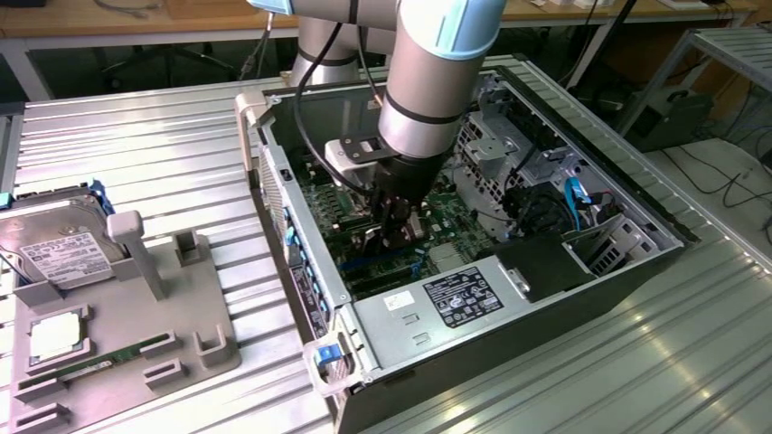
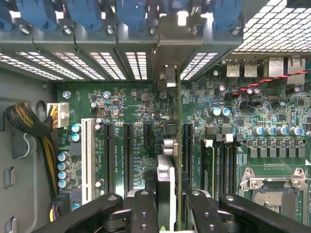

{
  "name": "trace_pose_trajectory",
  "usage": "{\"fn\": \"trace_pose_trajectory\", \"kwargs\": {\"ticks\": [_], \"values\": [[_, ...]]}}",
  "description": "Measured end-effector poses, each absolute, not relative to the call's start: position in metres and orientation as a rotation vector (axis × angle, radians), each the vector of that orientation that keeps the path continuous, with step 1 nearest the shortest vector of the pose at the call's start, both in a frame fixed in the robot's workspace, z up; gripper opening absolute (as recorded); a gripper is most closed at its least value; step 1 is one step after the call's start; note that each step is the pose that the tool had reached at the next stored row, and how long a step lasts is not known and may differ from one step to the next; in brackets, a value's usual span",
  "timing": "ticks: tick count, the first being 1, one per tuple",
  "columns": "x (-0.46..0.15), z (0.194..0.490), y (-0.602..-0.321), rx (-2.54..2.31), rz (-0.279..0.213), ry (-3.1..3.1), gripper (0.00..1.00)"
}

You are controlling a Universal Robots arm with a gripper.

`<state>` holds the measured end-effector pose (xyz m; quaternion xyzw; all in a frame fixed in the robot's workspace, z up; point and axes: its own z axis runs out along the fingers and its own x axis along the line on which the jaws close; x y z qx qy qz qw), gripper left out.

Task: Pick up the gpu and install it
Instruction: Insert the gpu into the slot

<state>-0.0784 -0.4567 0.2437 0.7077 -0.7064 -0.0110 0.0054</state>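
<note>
Wrist view: claw (image 2: 171, 208) grips gpu (image 2: 178, 121) edge-on between black slots (image 2: 129, 155) on motherboard (image 2: 146, 104).

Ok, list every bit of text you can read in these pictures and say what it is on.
None can be read for certain.
White label on the hard drive: print too blurred.
Black label on the silver box: too small.
White sticker beside it: blurred.
White lettering by the slots of the motherboard: too small.
</note>
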Motion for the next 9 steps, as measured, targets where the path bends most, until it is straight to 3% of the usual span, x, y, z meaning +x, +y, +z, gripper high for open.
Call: {"fn": "trace_pose_trajectory", "kwargs": {"ticks": [9], "values": [[-0.0785, 0.2437, -0.4557, 2.21, -0.021, -2.206, 0.28]]}}
